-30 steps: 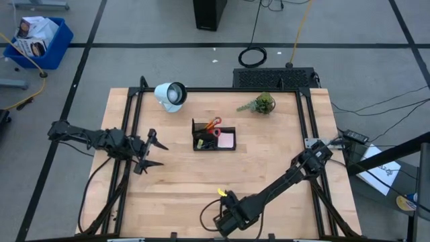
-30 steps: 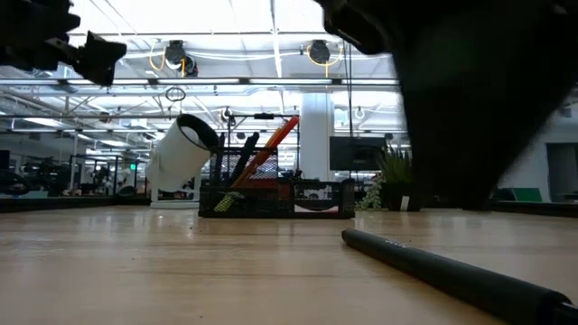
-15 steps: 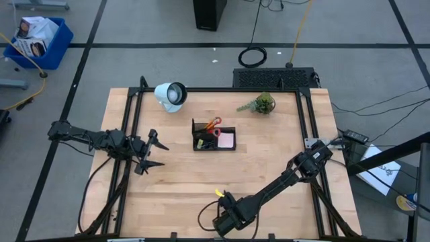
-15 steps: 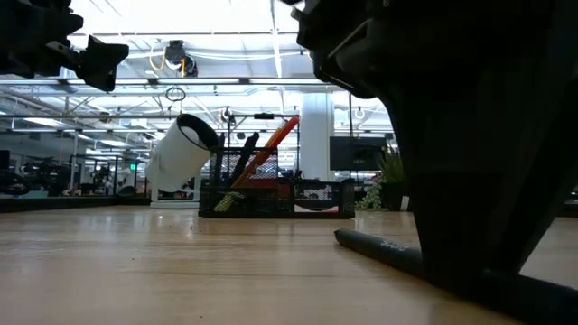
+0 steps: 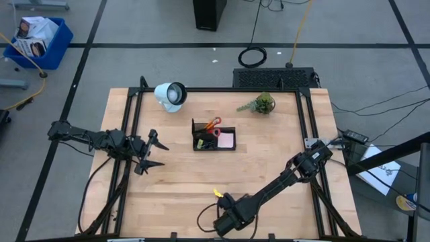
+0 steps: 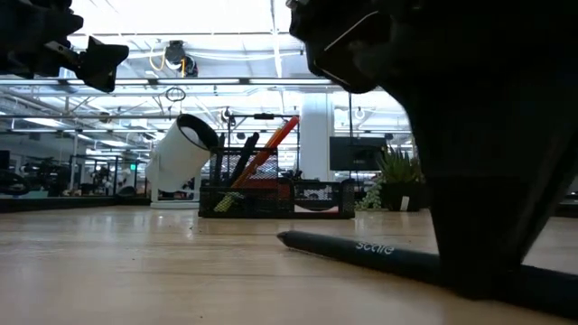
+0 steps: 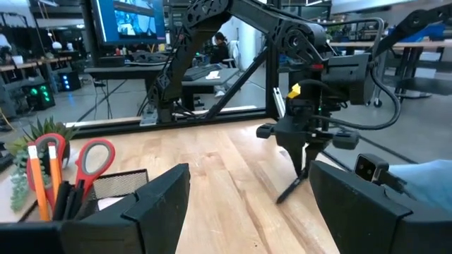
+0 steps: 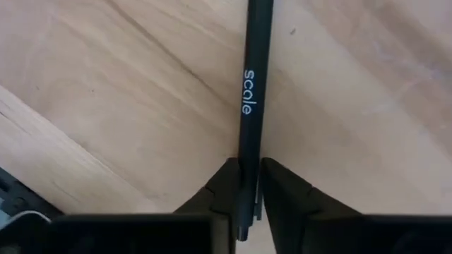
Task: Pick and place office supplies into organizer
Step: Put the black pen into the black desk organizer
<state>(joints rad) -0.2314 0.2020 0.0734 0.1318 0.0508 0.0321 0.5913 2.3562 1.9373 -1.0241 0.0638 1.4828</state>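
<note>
- The right gripper, down at the table's near edge, is closing onto a black pen lying there, fingers now pinching it.
- Left gripper is waiting wide open and empty, left of the organizer.

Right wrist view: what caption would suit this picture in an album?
Right gripper closing its two fingers around a black pen printed "scale", lying on the wooden table.

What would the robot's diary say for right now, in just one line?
right gripper: shut on black pen at table's near edge | left gripper: open, waiting at left | organizer: already holds scissors, pencils, pink pad
</note>
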